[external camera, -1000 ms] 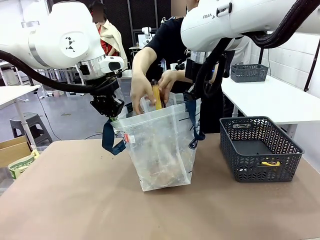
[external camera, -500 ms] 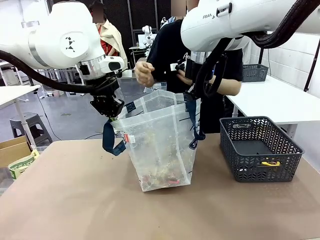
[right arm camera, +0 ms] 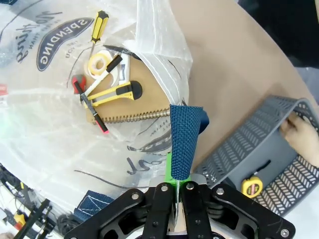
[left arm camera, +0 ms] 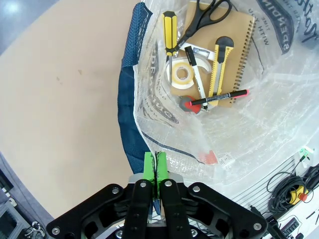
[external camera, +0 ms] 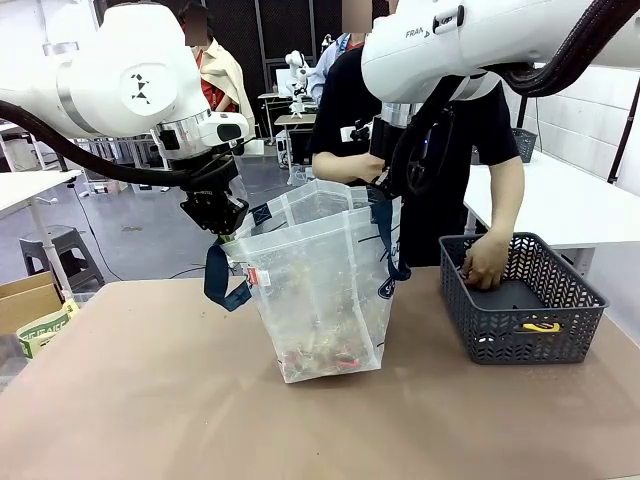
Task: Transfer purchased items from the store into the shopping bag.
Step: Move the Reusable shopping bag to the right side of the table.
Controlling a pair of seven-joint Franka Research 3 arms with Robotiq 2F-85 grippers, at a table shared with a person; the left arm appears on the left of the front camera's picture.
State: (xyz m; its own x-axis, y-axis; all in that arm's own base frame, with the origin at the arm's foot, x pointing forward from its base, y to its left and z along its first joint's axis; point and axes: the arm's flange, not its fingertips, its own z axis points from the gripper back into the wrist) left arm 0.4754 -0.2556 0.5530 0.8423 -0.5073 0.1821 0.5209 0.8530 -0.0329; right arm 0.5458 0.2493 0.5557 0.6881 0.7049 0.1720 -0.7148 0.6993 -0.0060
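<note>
The bag stands upright on the desk, roughly midway between the two arms, with its mouth held open upward. Several items are seen lying at its bottom in the left wrist view: a screwdriver, scissors, a notebook, a tape roll, a knife and a pen.

The left end effector is pinched fully closed on the bag's plastic edge beside a navy strap. The right end effector is likewise closed, with the other strap gripped between its pads. Both arms are posed high over the desk, end effectors pointing down, so that the two sides of the mouth are drawn apart.

To the robot's right of the bag, near it but apart, a grey basket sits on the desk. A yellow tape measure lies inside it at the near wall. The person's hand is reaching into the basket at its far left corner.

The coming move is judged to turn on this: what is left to transfer lies in the basket, to the right of the bag's mouth, and the hand is far nearer to it than either end effector, both of which are occupied. The transfer is therefore expected to be made by the hand, leftward and down into the open mouth, while the bag is held.
</note>
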